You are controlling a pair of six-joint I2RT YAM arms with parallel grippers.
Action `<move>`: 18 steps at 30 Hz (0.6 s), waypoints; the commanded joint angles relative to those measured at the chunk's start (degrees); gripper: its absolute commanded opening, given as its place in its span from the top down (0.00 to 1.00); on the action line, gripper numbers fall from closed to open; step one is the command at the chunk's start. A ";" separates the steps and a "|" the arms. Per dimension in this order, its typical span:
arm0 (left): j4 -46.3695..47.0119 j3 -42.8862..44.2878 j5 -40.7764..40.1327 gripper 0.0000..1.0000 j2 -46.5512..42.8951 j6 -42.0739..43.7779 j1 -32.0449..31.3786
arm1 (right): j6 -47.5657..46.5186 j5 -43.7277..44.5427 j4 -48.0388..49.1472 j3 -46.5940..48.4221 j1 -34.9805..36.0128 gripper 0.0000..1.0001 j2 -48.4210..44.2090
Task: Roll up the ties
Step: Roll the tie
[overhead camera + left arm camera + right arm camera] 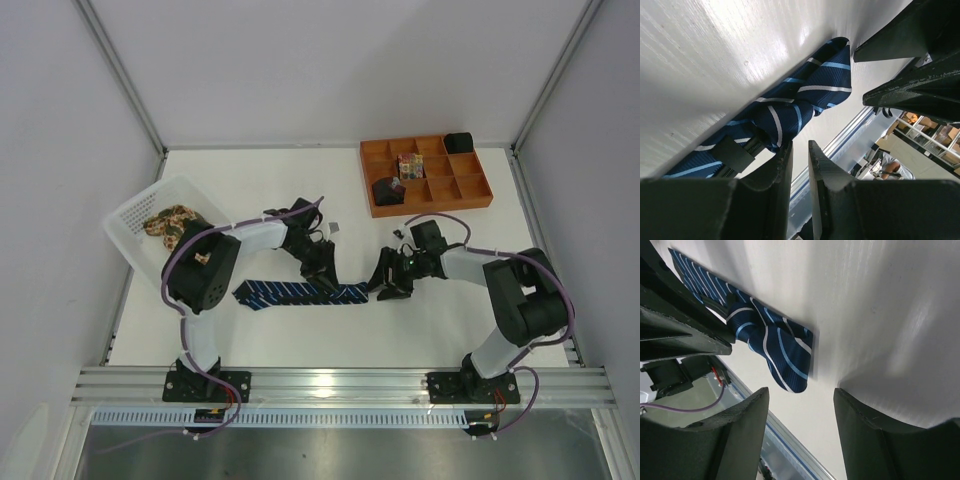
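Note:
The navy tie (290, 293) with pale-blue stripes lies flat across the table's front middle. Its right end is folded into a small bunch, seen in the left wrist view (805, 95) and the right wrist view (775, 347). My left gripper (325, 278) sits low over that end. In the left wrist view its jaws (800, 145) are nearly closed with a thin empty gap, and the tie is beside the left finger. My right gripper (388, 285) is open and empty just right of the tie's end (801, 392). The tan floral tie (170, 225) lies in the white basket.
The white perforated basket (135, 215) stands tilted at the left edge. The orange compartment tray (470, 190) at the back right holds a few rolled items. The two grippers are close together, and the right one's fingers show in the left wrist view (910, 90).

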 commanded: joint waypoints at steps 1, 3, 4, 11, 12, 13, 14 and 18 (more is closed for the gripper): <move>2.40 -0.10 0.67 0.76 0.45 -0.21 -0.18 | 1.90 -3.84 6.95 -1.08 -0.15 0.40 2.36; 3.19 -0.97 0.59 0.76 0.45 -0.56 -0.18 | 1.99 -4.38 8.27 -1.00 -0.15 0.41 3.77; 3.20 -1.24 0.59 0.76 0.36 -0.56 -0.09 | 2.25 -5.42 9.06 -1.00 -0.15 0.41 4.65; 4.52 -3.53 -0.20 0.76 0.36 -0.83 -0.09 | 3.75 -6.67 13.46 -1.17 -0.24 0.47 9.31; 4.78 -4.22 -0.29 0.76 0.36 -0.91 -0.09 | 3.83 -6.66 13.72 -1.44 -0.32 0.47 9.57; 5.13 -4.67 -0.29 0.76 0.27 -1.18 -0.09 | 3.92 -6.58 13.90 -1.52 -0.58 0.48 9.75; 5.57 -5.11 -0.38 0.76 0.27 -1.27 -0.09 | 3.84 -6.49 14.16 -1.53 -0.50 0.49 9.93; 6.10 -6.16 -0.64 0.76 0.89 -1.00 -0.18 | 3.13 -6.66 14.78 -1.00 -0.68 0.53 12.03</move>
